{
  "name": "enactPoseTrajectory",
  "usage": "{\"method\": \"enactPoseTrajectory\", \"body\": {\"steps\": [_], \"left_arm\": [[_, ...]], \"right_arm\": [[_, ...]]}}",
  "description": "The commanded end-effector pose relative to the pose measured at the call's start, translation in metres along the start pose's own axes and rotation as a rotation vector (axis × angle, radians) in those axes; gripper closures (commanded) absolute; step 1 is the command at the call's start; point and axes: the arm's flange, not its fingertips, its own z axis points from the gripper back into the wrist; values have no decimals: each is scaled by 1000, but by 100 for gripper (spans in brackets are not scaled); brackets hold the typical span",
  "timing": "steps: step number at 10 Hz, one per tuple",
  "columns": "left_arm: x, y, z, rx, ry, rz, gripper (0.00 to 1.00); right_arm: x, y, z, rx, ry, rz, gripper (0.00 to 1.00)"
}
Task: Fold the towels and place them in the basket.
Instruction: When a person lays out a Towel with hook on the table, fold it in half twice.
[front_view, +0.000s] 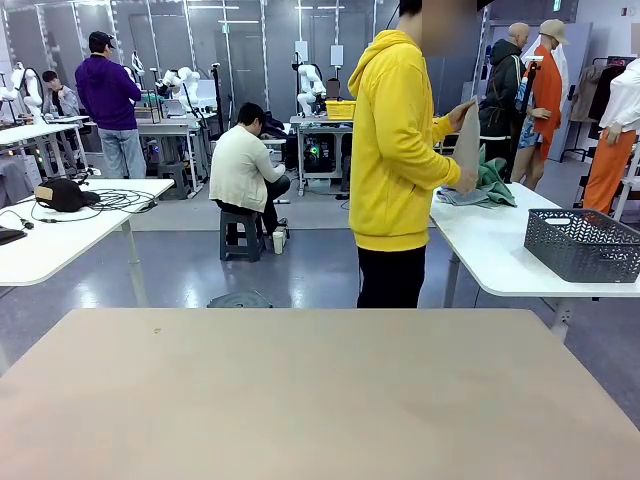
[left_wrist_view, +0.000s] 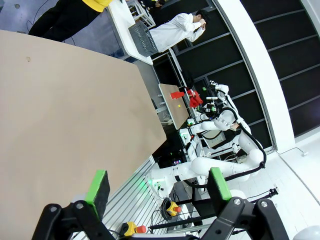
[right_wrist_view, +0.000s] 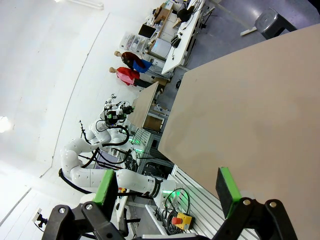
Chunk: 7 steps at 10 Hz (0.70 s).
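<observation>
Front view, right edge: basket (front_view: 583, 243) lies long-side across; person (front_view: 395, 150) holds a towel (front_view: 467, 148) upright; left gripper (left_wrist_view: 158, 180), right gripper (right_wrist_view: 167, 182) both released.

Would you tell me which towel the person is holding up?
The beige towel, upright in front of the person; the green towel and grey-blue towel lie on the white table.

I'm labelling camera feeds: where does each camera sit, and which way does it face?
Front view: fixed on the robot's side, facing across the table at the person in yellow and the basket.
Left wrist view: on the left arm, looking along the open left gripper at the table and its edge.
Right wrist view: on the right arm, along the open right gripper, likewise.
Shared: all show the table; front and left wrist both show the basket.
</observation>
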Motion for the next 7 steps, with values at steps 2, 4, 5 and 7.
{"method": "enactPoseTrajectory", "body": {"steps": [2,4,5,7], "left_arm": [[-2,1,1,-5,5,-7,0],[-2,1,1,-5,5,-7,0],[-2,1,1,-5,5,-7,0],[-2,1,1,-5,5,-7,0]], "right_arm": [[2,0,1,9,-9,22,0],[2,0,1,9,-9,22,0],[2,0,1,9,-9,22,0],[2,0,1,9,-9,22,0]]}}
